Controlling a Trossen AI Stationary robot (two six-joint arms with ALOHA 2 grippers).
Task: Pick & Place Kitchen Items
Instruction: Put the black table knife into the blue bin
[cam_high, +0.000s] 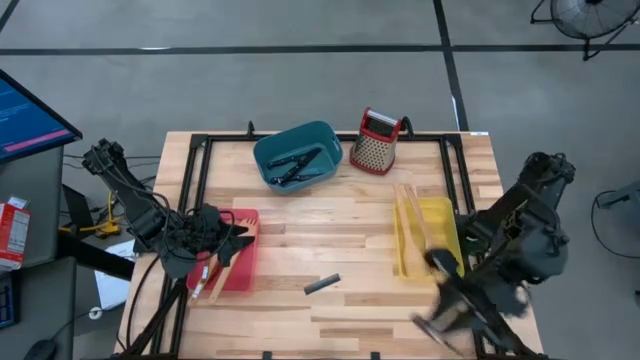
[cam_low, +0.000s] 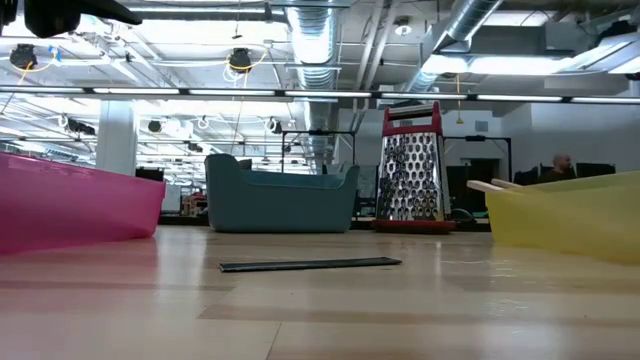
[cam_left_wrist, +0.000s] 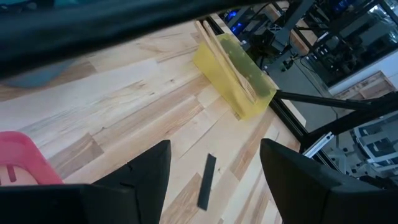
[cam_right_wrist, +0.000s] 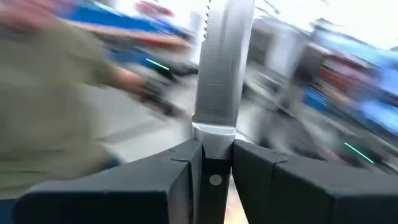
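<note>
Steel knife (cam_right_wrist: 219, 68) clamped, right end effector (cam_right_wrist: 214, 163)

A steel knife (cam_right_wrist: 219, 81) with a serrated blade and black handle stands clamped at its handle between the right gripper's (cam_right_wrist: 214, 163) fingers, blade pointing away from the wrist. A dark, flat strip (cam_high: 322, 284) lies alone on the bare wood between the red and yellow bins. Pale wooden utensils (cam_high: 411, 222) lie lengthwise in the yellow bin, ends poking over its rim. Black-handled utensils (cam_high: 295, 165) rest in the teal bin; pale wooden ones (cam_high: 222, 268) sit in the red bin.
</note>
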